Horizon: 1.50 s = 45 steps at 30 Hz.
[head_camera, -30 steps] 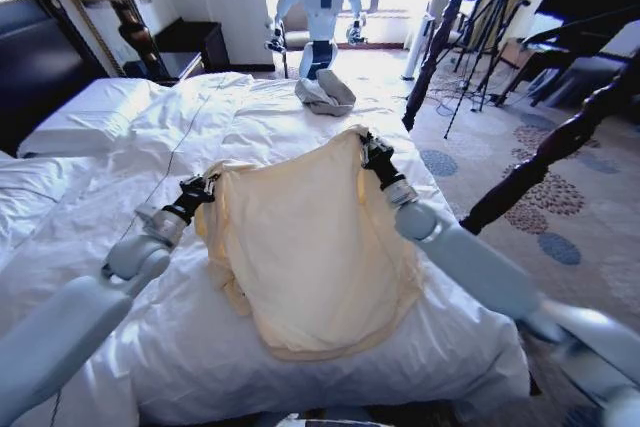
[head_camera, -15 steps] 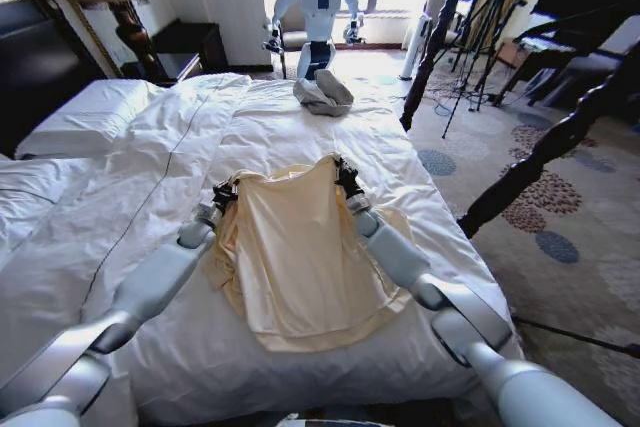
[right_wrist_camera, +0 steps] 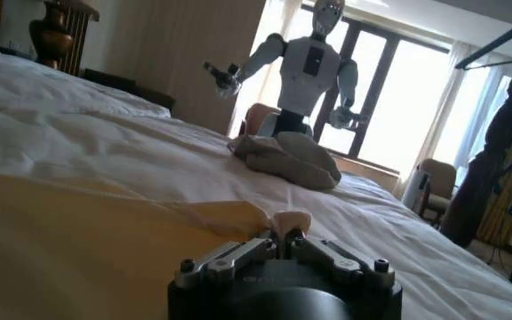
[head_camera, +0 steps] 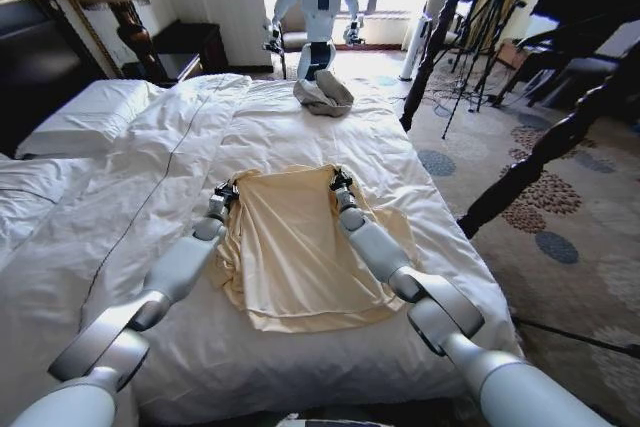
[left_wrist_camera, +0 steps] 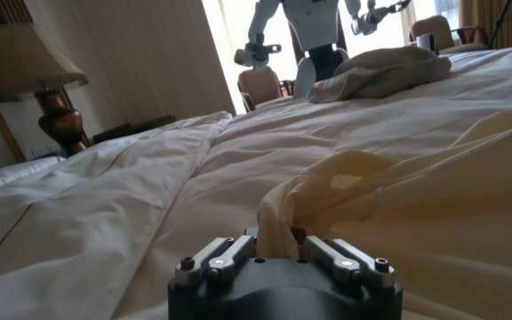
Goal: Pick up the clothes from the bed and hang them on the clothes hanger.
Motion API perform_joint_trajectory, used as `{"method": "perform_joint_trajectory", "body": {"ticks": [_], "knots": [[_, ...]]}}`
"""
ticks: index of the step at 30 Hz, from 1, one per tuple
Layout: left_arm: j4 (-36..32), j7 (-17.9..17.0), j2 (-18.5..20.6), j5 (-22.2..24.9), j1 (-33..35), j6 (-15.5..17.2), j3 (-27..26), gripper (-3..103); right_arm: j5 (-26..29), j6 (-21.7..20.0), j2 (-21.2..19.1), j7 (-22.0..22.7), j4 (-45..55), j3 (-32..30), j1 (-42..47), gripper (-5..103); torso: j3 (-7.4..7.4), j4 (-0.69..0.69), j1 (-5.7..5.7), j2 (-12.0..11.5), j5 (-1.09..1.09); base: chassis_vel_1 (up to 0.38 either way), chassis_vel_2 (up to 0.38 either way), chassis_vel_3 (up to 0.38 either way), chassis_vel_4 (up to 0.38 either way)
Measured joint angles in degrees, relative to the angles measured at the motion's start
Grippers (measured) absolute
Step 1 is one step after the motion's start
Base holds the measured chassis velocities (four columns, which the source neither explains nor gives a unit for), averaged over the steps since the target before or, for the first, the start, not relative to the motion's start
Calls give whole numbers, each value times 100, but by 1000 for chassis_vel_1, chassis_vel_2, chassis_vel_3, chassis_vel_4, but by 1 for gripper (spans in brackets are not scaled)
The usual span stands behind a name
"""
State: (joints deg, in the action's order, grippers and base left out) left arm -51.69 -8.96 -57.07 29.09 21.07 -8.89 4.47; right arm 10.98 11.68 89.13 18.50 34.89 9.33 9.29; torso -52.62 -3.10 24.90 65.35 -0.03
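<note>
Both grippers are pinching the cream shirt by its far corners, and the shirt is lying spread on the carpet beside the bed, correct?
Not quite. The left gripper and right gripper do each pinch a far corner of the cream shirt, but the shirt lies spread on the bed, on its white duvet, not on the carpet. The head view shows it.

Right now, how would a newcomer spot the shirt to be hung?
On the large white-quilted bed, it is the pale cream-yellow thin shirt spread flat between the left gripper and right gripper. The small grey-beige cloth bundle is crumpled.
</note>
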Motion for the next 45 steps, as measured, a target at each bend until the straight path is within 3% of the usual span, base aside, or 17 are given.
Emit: {"method": "perform_joint_trajectory", "body": {"ticks": [3, 4, 6, 8, 10, 12, 13, 14, 18, 21, 24, 25, 29, 30, 37, 40, 45], "knots": [[-424, -92, 119, 696, 177, 270, -2, 30, 1112, -129, -46, -322, 155, 1, -51, 4, 0, 0, 0, 0, 0, 0, 0, 0, 0], [-424, -92, 119, 696, 177, 270, -2, 30, 1112, -129, -46, -322, 155, 1, -51, 4, 0, 0, 0, 0, 0, 0, 0, 0, 0], [-959, -118, 202, 1613, 274, 639, -70, 41, 1879, -281, -157, -849, 313, -2, -126, 10, 0, 0, 0, 0, 2, 0, 0, 0, 0], [-1006, -107, 215, 1676, 279, 669, -75, 46, 1946, -314, -200, -982, 346, -5, -136, 14, 0, -1, 0, 0, 1, 0, 0, 0, 0], [-1275, -26, 344, 1873, 360, 770, -97, 57, 2031, -632, -524, -1614, 666, 3, -108, 25, 0, -1, 0, 0, 2, 0, 0, 0, 0], [-1369, -23, 379, 1923, 410, 802, -112, 57, 2015, -877, -670, -1767, 841, 26, -69, 25, 0, -1, 0, 0, 2, 0, 0, 0, 0], [-1591, -25, 449, 2047, 545, 858, -158, 68, 1994, -1357, -953, -2061, 1131, 66, 16, 35, 0, -1, 0, 0, 2, 0, 0, 0, 0], [-1749, -41, 492, 2125, 656, 895, -198, 68, 1952, -1528, -1106, -2181, 1248, 84, 74, 35, 0, -3, 1, 0, 2, 0, 0, 0, 0], [-2171, -64, 555, 2347, 971, 916, -328, 84, 1887, -1360, -1167, -2083, 1283, 41, 196, 52, 0, -5, -1, 0, 5, 0, 0, 0, 0], [-2111, -325, 433, 2454, 973, 838, -385, 98, 2136, -903, -859, -1382, 1022, 31, 118, 69, 0, 0, -1, 0, -1, 0, 0, 0, 0], [-1960, -580, 341, 2411, 832, 836, -383, 99, 2057, -874, -719, -1064, 995, 36, 81, 74, 0, 3, 1, 0, 0, 0, 0, 0, 0], [-1884, -748, 324, 2321, 756, 905, -381, 99, 1979, -1129, -735, -975, 1159, 36, 112, 79, 0, 3, 2, 0, -1, 0, 0, 0, 0], [-1972, -758, 501, 2223, 810, 1049, -384, 100, 1794, -1588, -954, -945, 1555, 71, 251, 89, 0, -3, 3, 0, 1, 0, 0, 0, 0], [-2204, -628, 641, 2389, 954, 1108, -412, 100, 1720, -1744, -1074, -948, 1676, 72, 307, 98, 0, -3, 2, 0, 3, 0, 0, 0, 0], [-3068, -343, 820, 3146, 1475, 1224, -740, 100, 1916, -1413, -1125, -889, 1606, 15, 310, 100, 0, 0, -2, 0, 1, 0, 0, 0, 0], [-3190, -482, 750, 3255, 1477, 1103, -833, 100, 2105, -1004, -1127, -913, 1648, 12, 338, 100, 0, 0, 1, 0, -1, 0, 0, 0, 0], [-3446, -715, 876, 3296, 1567, 1196, -952, 100, 2400, -1129, -1572, -1211, 2337, -4, 612, 100, 0, -2, 2, 0, 3, 0, 0, 0, 0]]}}
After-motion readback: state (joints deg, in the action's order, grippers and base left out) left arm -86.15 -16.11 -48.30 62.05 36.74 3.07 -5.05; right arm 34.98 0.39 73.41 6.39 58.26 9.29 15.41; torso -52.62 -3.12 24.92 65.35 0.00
